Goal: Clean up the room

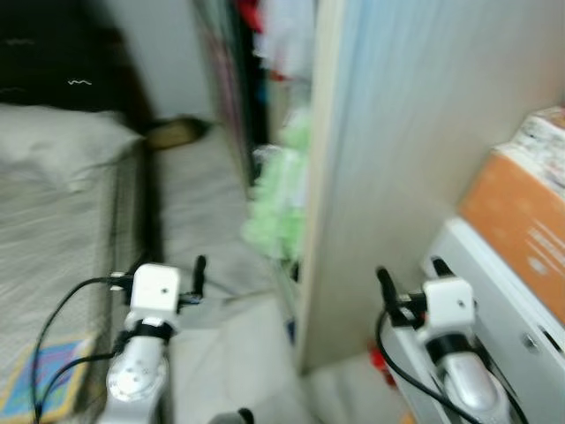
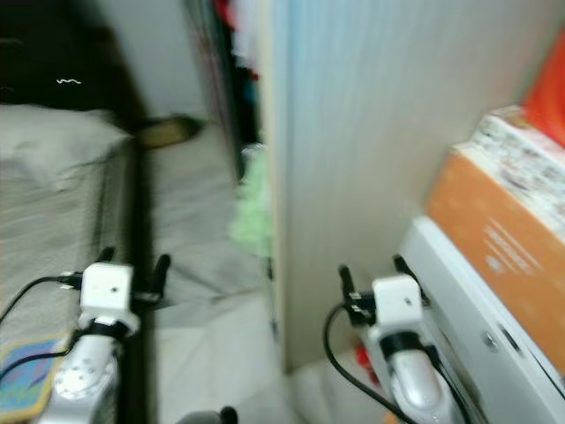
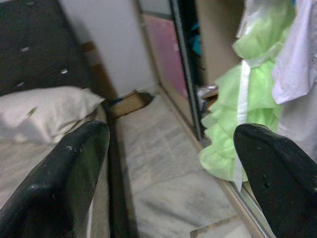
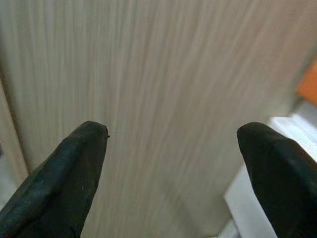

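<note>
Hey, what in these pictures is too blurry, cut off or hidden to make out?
- Orange box: its print is blurred in the eye views, and the frame edge cuts it.
- Small red thing on the floor: part hidden by the right arm.
- Clothes above the green garment: cut off by the left wrist view's edge.
- Brown object past the bed: too blurred to identify.

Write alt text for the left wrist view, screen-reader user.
The left gripper, its two black fingers wide apart and holding nothing, points down a narrow strip of pale floor. On one side of the strip is a bed with a white pillow; on the other, a light green ruffled garment hangs beside white clothes at an open wardrobe.
</note>
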Available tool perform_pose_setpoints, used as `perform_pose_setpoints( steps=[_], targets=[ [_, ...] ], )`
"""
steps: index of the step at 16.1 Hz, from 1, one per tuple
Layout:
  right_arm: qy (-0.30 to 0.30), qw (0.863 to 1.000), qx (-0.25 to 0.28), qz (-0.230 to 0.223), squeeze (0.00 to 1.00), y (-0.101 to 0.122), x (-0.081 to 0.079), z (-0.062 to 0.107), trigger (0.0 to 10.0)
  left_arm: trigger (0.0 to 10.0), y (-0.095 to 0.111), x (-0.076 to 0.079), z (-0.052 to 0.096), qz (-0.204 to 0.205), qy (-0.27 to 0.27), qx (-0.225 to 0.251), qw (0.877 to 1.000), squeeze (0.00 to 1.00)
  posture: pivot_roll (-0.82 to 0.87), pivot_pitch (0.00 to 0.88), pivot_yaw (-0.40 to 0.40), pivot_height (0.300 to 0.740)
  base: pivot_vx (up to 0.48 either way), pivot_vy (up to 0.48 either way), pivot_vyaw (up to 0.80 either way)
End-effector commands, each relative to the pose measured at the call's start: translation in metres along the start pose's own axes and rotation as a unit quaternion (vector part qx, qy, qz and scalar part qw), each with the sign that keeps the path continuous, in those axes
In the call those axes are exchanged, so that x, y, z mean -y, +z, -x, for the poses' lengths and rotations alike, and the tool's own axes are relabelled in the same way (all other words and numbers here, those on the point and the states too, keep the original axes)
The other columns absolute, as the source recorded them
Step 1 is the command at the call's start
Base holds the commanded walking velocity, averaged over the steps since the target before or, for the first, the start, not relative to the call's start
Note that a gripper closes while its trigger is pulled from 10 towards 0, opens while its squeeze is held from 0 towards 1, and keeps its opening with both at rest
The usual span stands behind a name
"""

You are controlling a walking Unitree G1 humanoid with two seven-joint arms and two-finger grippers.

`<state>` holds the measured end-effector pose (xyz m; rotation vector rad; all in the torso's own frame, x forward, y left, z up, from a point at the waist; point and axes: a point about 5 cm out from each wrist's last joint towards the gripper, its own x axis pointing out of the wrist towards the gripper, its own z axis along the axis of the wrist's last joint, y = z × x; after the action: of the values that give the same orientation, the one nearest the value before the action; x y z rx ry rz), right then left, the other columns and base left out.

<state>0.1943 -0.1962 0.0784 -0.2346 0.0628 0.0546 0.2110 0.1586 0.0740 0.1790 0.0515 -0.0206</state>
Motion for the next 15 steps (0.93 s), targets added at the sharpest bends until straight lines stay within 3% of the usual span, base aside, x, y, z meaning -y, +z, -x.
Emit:
perform_pose_setpoints(
  steps=[1,10,13,15],
  targets=[
    [0.002,1.0,0.002,-0.003,0.0,0.001,-0.001,-0.002,10.0,10.0,-0.001,-0.003,0.002,-0.008,0.001,-0.003,1.0,0.0,-0.09,0.04,0.02,0.74,0.0,0.0,0.8],
    [0.033,0.999,-0.032,0.006,0.0,-0.01,0.006,0.024,10.0,10.0,-0.01,-0.007,0.015,-0.022,-0.005,-0.02,1.0,0.0,-0.08,0.065,0.008,0.74,0.0,0.0,0.8],
    [0.088,0.995,-0.04,0.002,0.0,-0.011,0.002,0.029,10.0,10.0,-0.009,-0.006,0.014,-0.022,-0.008,-0.018,1.0,0.0,-0.08,0.066,0.009,0.74,0.0,0.0,0.8],
    [0.108,0.992,-0.059,0.009,0.0,-0.019,0.007,0.038,10.0,10.0,-0.009,-0.006,0.014,-0.024,-0.01,-0.018,1.0,0.0,-0.08,0.071,0.009,0.74,0.0,0.0,0.8]
  ],
)
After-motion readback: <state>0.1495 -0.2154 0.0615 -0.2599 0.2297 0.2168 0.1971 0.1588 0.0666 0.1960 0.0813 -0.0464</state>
